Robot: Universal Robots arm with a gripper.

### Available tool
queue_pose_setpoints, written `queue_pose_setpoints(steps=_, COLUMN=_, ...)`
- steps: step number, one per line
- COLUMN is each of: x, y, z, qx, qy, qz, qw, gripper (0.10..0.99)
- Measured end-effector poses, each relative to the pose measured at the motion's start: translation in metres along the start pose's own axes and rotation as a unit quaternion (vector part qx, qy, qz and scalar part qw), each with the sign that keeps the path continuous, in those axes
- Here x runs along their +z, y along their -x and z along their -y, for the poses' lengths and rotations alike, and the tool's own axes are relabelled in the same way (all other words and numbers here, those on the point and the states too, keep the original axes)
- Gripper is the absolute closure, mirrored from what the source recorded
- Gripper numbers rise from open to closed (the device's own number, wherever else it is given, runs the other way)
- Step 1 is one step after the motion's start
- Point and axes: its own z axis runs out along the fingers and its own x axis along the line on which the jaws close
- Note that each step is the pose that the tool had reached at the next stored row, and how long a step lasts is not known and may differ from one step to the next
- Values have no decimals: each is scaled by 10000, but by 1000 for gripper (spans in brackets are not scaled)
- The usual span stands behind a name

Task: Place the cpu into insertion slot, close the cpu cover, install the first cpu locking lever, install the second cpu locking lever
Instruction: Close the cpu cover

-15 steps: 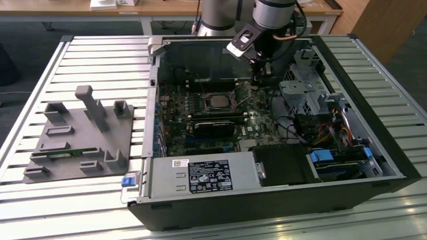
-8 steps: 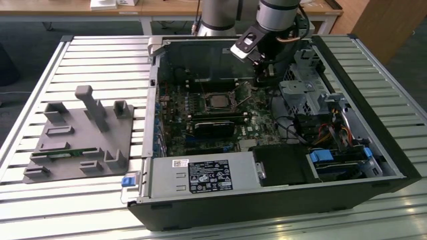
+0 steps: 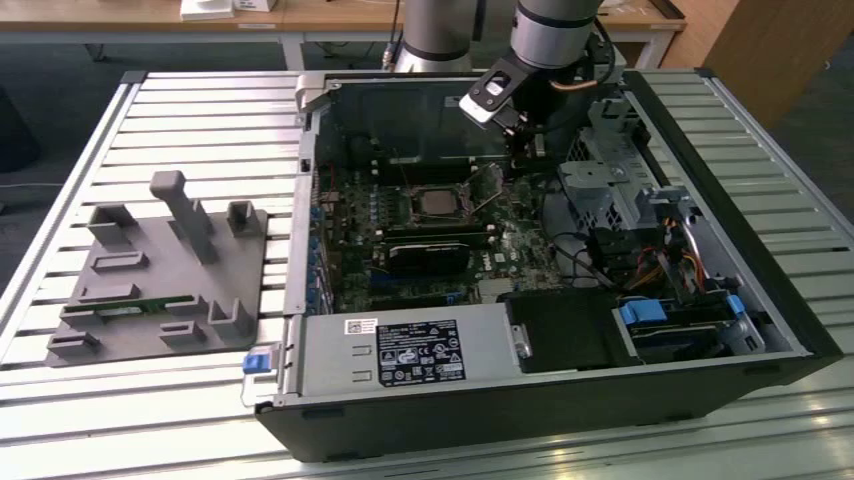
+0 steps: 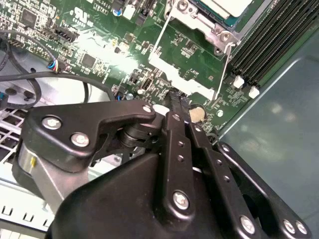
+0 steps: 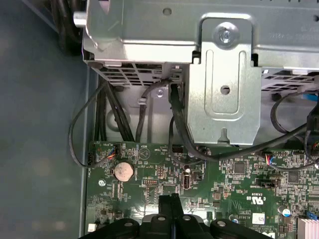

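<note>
The cpu (image 3: pixel 438 203), where is it?
Seated in the insertion slot (image 4: pixel 209 27), mid-board. In the exterior view the cpu cover (image 3: pixel 489 182) stands raised at the cpu's two o'clock.
And the gripper (image 4: pixel 175 99)?
Fingers pressed together, holding nothing, tips by the cover's edge. Push the cover slowly over toward the cpu, I'd judge.

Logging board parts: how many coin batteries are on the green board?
1: the coin battery sits near the edge of the green board, close beside the gripper, in both wrist views. Others could hide under cables.
</note>
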Motion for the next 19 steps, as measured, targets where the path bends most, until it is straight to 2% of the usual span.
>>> queue_pose_setpoints(steps=19, x=37, y=-5, z=303, qx=0, qy=-1, qz=0, qw=10000, gripper=973)
